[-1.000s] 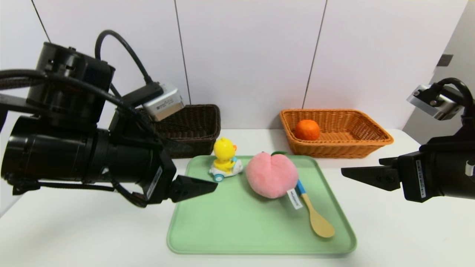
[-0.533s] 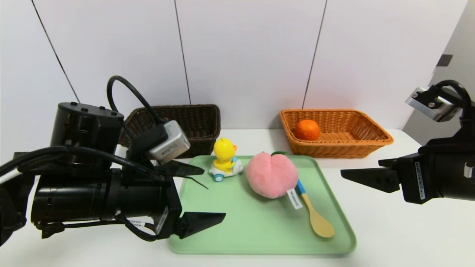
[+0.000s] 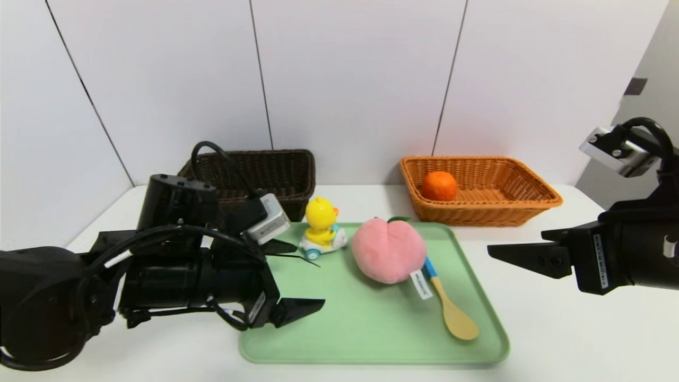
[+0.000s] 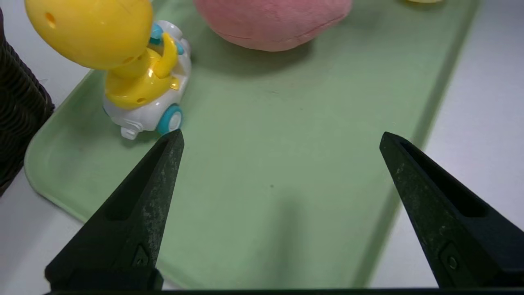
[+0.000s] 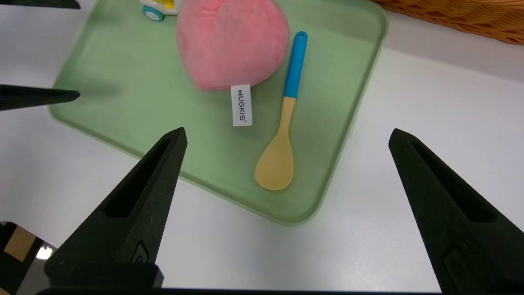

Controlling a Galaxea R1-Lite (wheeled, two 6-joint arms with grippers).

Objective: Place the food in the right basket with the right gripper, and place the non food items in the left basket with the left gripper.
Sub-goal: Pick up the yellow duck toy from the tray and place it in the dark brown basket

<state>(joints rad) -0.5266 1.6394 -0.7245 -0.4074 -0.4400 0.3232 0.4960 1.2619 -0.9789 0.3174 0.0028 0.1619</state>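
Wall-side dark basket (image 3: 265,178) partly hidden.

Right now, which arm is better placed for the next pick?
Left. The left gripper hangs open over the tray's near-left corner, beside the duck, a non-food item. The right gripper sits open off the tray's right side, farther from the peach.

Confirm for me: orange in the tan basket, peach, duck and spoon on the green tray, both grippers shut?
Not quite. Both the left gripper and right gripper are open and empty, as each wrist view shows. The rest stands.
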